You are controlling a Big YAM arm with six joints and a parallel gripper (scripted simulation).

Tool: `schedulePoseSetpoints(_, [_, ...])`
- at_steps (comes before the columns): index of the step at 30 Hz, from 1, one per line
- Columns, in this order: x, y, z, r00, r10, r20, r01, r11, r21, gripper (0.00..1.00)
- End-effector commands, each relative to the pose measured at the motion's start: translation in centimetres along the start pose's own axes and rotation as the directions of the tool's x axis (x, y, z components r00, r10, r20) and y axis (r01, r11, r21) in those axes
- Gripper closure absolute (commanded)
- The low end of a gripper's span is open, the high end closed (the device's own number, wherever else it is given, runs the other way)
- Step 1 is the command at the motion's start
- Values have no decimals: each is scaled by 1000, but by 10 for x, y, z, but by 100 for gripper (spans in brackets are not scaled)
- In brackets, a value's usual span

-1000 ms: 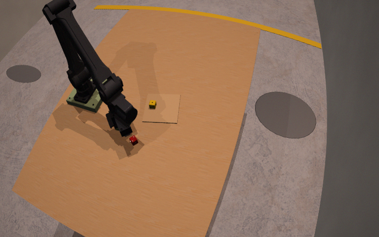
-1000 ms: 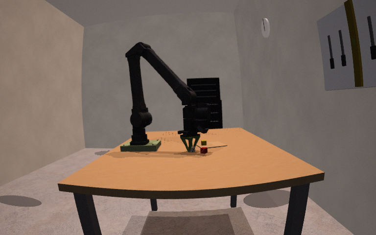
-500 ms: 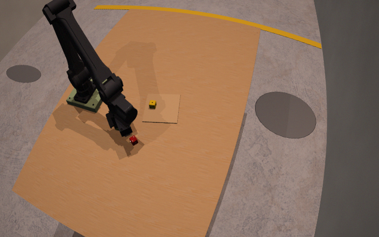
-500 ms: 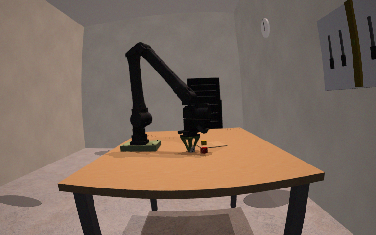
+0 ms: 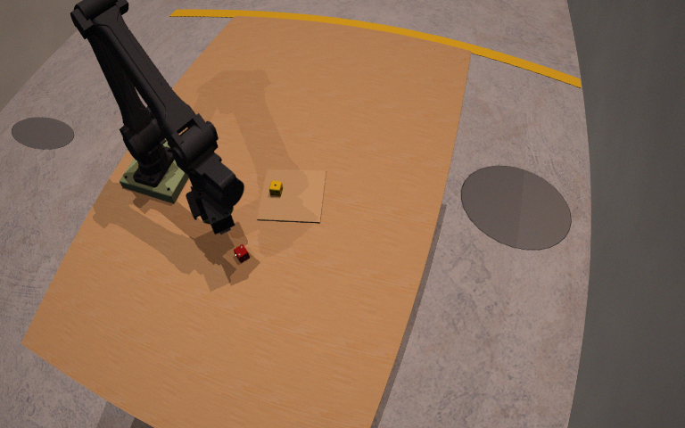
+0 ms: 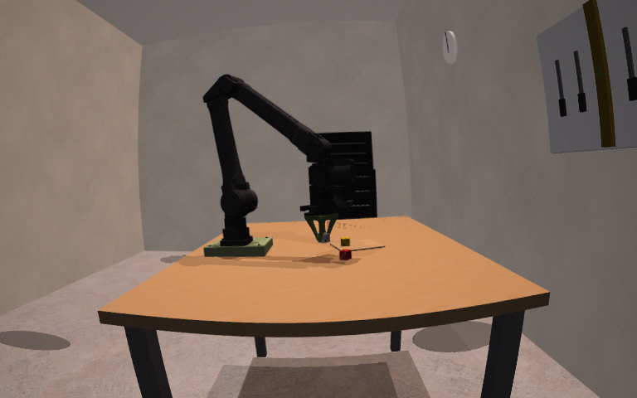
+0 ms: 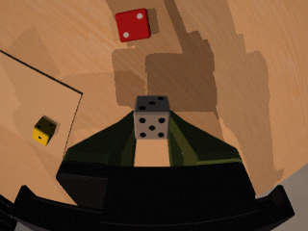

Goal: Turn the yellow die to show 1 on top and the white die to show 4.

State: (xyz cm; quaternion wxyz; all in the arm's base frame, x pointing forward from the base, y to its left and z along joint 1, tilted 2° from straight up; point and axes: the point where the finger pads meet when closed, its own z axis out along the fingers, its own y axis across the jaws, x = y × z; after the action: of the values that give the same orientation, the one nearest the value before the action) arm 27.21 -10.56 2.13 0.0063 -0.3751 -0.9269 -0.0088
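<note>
Top view steeply down over the table; exterior level, farther; wrist close above the tabletop (image 5: 328,302) (image 6: 300,290) (image 7: 269,96).

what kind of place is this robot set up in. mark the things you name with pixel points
Probably a workshop or robotics lab: a wall panel with hanging tools (image 6: 580,86), a dark slatted unit (image 6: 349,136) at the back, and a robot arm (image 5: 166,111) (image 6: 225,140) mounted on a table (image 5: 328,302) (image 6: 305,290) all point that way.

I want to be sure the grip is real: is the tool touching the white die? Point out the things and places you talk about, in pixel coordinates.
Touching: the wrist view shows the white die (image 6: 326,237) (image 7: 152,125) between the tool's (image 6: 323,240) (image 7: 152,115) fingertips, without gaps.
</note>
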Motion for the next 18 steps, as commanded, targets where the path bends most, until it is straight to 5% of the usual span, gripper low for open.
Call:
schedulePoseSetpoints(1, [-25, 5, -44, 998, 2, 55, -1, 1000, -23, 80])
schedulePoseSetpoints(8, [-24, 4, -81, 998, 2, 58, -1, 1000, -24, 80])
schedulePoseSetpoints(12, [-1, -5, -56, 1000, 3, -21, -3, 1000, 7, 80])
schedulePoseSetpoints(15, [-1, -5, -56, 1000, 3, -21, -3, 1000, 7, 80])
schedulePoseSetpoints(16, [-20, 2, -74, 999, 2, 45, -1, 1000, -19, 80])
schedulePoseSetpoints(18, [-21, 3, -75, 999, 2, 50, -1, 1000, -21, 80])
